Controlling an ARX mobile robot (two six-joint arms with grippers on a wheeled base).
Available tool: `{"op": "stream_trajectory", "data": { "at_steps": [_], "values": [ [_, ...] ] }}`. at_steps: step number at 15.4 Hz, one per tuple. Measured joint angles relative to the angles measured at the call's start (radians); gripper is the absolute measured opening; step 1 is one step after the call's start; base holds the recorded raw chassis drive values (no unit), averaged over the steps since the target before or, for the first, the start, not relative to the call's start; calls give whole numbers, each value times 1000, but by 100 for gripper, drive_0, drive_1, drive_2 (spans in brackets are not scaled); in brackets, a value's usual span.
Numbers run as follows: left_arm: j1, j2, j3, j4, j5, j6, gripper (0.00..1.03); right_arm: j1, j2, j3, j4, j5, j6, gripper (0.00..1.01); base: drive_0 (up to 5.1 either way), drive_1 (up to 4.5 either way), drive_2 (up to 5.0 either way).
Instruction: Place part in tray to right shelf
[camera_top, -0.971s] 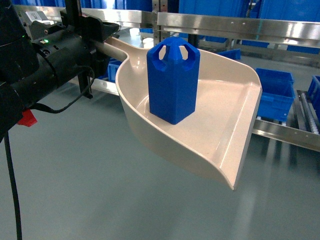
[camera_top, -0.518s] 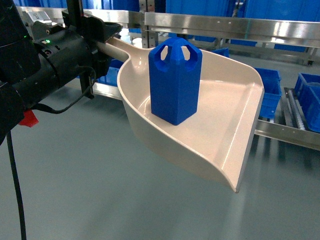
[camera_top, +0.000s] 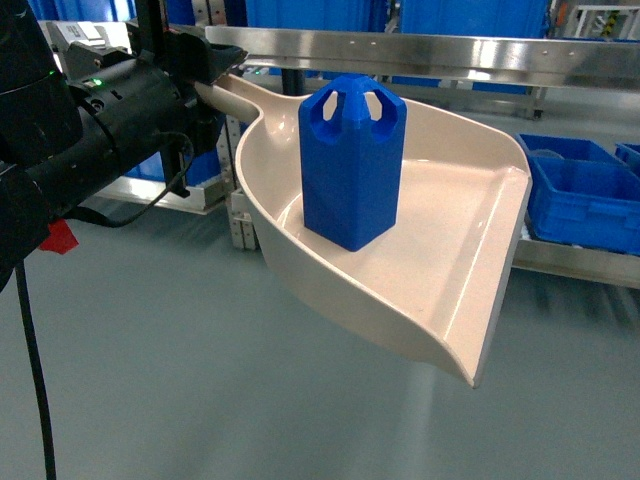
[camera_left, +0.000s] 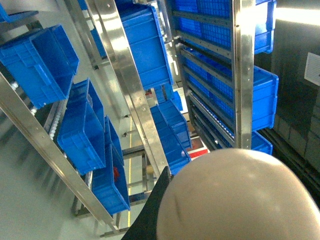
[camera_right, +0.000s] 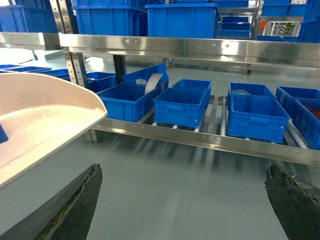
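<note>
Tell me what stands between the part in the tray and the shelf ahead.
Nothing visible: the part stands upright in the tray, held by the left gripper, with only bare floor before the shelf rail and its crates.

Left gripper (camera_top: 205, 75) jaws clamped, arm raised; right gripper (camera_right: 185, 200) jaws spread wide.

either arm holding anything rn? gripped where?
Left end effector grips the tray by its handle end, with the part standing upright in it. Right end effector is open and holds nothing.
</note>
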Motion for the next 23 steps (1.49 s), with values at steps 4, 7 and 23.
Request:
{"op": "stream_trajectory", "data": {
  "at_steps": [4,7,23],
  "values": [
    [4,0,0,0,-2,0,12,0,0,0,0,0,0,98,-166,-166,-166],
    [4,0,0,0,-2,0,12,0,0,0,0,0,0,98,-166,-166,-166],
    [3,0,0,0,-3,0,12,0,0,0,0,0,0,98,-64,-64,-64]
  ]
}}
